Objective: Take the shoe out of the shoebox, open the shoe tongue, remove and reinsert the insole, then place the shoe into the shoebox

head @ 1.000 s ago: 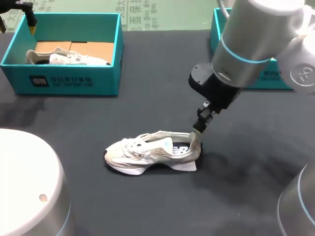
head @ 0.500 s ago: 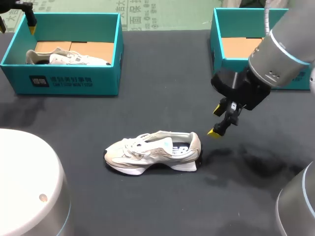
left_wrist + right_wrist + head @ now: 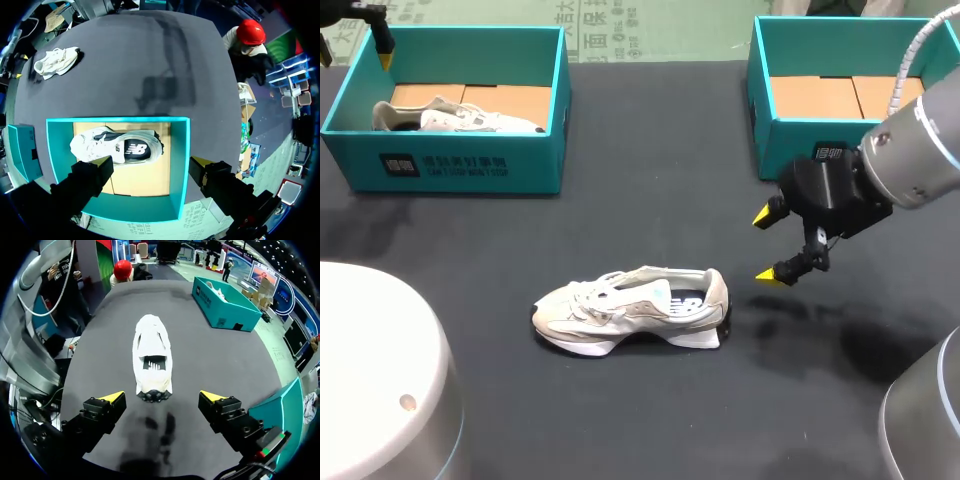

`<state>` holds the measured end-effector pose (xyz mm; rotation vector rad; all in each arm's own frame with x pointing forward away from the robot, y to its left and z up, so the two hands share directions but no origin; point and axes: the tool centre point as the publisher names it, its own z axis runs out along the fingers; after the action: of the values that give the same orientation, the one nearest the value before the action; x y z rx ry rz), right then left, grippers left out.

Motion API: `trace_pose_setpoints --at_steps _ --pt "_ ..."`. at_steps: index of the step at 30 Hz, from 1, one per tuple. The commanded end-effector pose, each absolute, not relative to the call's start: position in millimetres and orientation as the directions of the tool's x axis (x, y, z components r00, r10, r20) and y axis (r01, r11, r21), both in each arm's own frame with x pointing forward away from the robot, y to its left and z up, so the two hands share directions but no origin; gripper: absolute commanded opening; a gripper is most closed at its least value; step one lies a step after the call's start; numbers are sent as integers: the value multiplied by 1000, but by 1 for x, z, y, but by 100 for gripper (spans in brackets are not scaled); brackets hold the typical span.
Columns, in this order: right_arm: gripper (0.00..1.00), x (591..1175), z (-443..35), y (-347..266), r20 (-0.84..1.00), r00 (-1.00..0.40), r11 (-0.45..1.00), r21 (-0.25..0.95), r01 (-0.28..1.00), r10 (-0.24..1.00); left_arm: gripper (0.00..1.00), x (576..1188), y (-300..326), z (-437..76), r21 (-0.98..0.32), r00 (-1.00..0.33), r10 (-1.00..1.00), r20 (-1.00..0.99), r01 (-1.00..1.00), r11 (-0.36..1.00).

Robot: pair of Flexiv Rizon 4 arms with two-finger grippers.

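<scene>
A white sneaker [image 3: 630,310] stands on its sole on the dark table, toe to the left; it also shows in the right wrist view [image 3: 152,357] and far off in the left wrist view [image 3: 56,60]. My right gripper [image 3: 766,245] hangs open just right of the heel, touching nothing; in its own view the right gripper [image 3: 161,397] faces the heel. My left gripper [image 3: 355,55] hovers open over the far rim of the left teal shoebox [image 3: 450,165]. A second white shoe [image 3: 117,147] lies in that box, under the left gripper [image 3: 152,162].
A second teal shoebox [image 3: 780,150] stands at the back right, holding only a cardboard floor. My arms' rounded grey bases fill the near left corner [image 3: 380,380] and the near right corner [image 3: 925,420]. Bare dark tabletop surrounds the sneaker.
My right gripper has drawn back from the sneaker's heel, to the right, with its fingers now clear of the shoe. The sneaker and the left arm have stayed put.
</scene>
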<state>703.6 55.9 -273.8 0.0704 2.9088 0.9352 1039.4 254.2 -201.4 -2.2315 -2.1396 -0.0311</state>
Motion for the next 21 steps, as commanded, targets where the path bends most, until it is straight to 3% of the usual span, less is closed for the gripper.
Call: trace_pose_setpoints --at_steps 1,17,21 --pt "100 710 -290 53 -65 -997 721 692 -25 29 100 1039 254 -201 -22 43 998 51 999 -42" --pt "100 712 -296 55 -71 -997 734 678 -29 26 100 1039 254 -201 -22 43 998 51 999 -42" --pt "100 705 -313 45 -190 -981 693 704 -156 -28 100 1039 254 -201 -22 43 998 51 999 -42"
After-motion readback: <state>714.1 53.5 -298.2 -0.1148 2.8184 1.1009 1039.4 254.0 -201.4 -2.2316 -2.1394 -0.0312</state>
